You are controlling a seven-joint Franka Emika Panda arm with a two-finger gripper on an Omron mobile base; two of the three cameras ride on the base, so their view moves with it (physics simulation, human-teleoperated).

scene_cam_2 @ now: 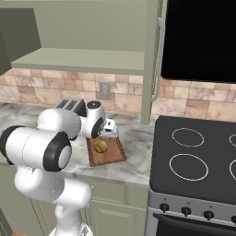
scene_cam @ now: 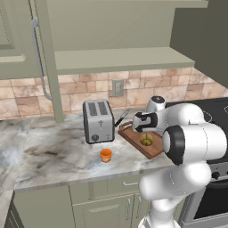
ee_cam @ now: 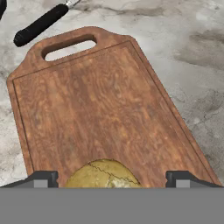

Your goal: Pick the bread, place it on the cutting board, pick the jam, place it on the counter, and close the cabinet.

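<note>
Marbled counter (scene_cam: 53, 151) beneath an open cabinet (scene_cam: 40, 53) and tiled backsplash (scene_cam: 89, 87). Bread (ee_cam: 103, 174) rests on the board (ee_cam: 100, 109); jam (scene_cam: 105, 155) stands on the counter before the toaster (scene_cam: 98, 120). Gripper (ee_cam: 111, 178) hovers above the bread, fingers apart. Stove (scene_cam_2: 198, 156) adjoins the counter.

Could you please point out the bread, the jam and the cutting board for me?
bread (scene_cam: 146, 139), left base view, its top.
jam (scene_cam: 105, 155), left base view, the jar's side.
cutting board (ee_cam: 100, 109), hand view, its bare middle.
</note>
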